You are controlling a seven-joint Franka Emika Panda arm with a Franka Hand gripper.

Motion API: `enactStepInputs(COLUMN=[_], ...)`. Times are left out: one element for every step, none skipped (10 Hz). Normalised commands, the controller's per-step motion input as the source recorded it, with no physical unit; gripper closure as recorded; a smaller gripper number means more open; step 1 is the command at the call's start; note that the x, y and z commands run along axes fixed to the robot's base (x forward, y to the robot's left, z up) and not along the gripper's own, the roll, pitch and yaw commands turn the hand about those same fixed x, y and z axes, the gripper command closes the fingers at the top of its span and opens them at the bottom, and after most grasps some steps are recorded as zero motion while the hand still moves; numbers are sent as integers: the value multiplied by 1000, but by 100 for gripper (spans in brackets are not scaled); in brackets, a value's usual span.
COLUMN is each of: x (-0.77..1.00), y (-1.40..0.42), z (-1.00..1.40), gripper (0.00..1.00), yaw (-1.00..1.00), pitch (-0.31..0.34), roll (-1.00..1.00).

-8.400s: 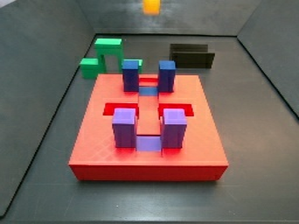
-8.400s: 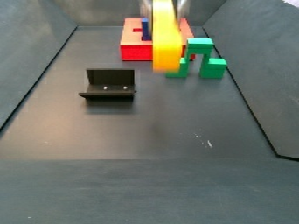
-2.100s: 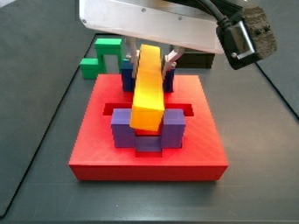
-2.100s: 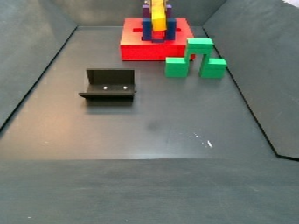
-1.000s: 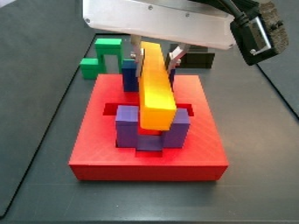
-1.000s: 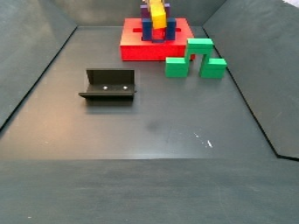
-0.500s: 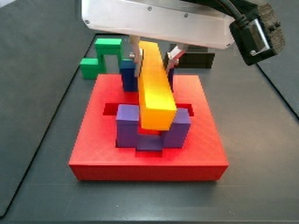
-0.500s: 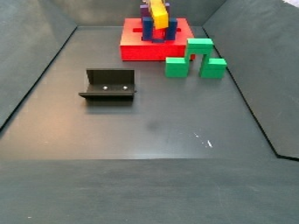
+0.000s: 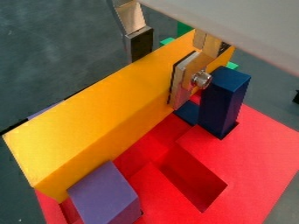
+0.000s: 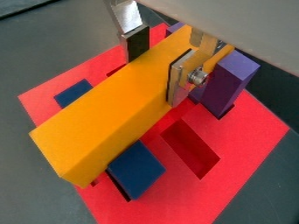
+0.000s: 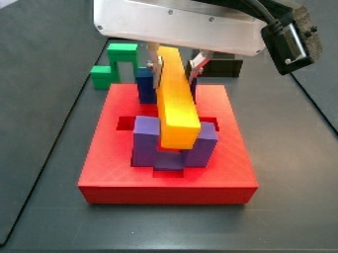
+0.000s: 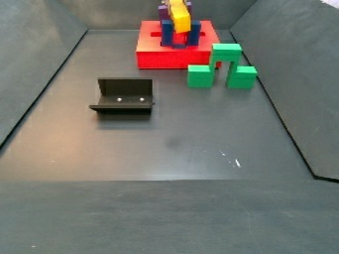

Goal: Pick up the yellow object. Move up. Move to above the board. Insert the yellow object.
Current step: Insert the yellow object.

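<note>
Already lifted and carried — yellow object pinched in the gripper, hanging over the board between the purple posts. Only the insertion left — bar not yet seated, by the look of it.

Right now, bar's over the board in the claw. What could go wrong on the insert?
1. The claw grips the yellow object near its middle, but one end could still tilt and catch a purple post.
2. Pressing down while misaligned might shove the board or slip the grip.
</note>
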Motion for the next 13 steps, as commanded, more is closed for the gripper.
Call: enactStepInputs(x=[60,57,26,17,34,0,-14,-66,-60,0,0,40,29], y=[0,-3,-11,-20,-26,-43,-71,-71,-60,0,0,0,0], z=[-46,-37,-37,-80,-103,-117,-137,-171,-189,-174,-154,-134,-194], gripper=[100,100,100,100,100,100,100,100,100,100,100,100,100], yaw=[-200,-169,-140,-157,-223,-163,-91,-9,0,0,0,0,0], pitch=[119,116,96,107,110,81,37,0,0,0,0,0,0], roll=[60,56,46,69,69,44,34,20,23,0,0,-59,-87])
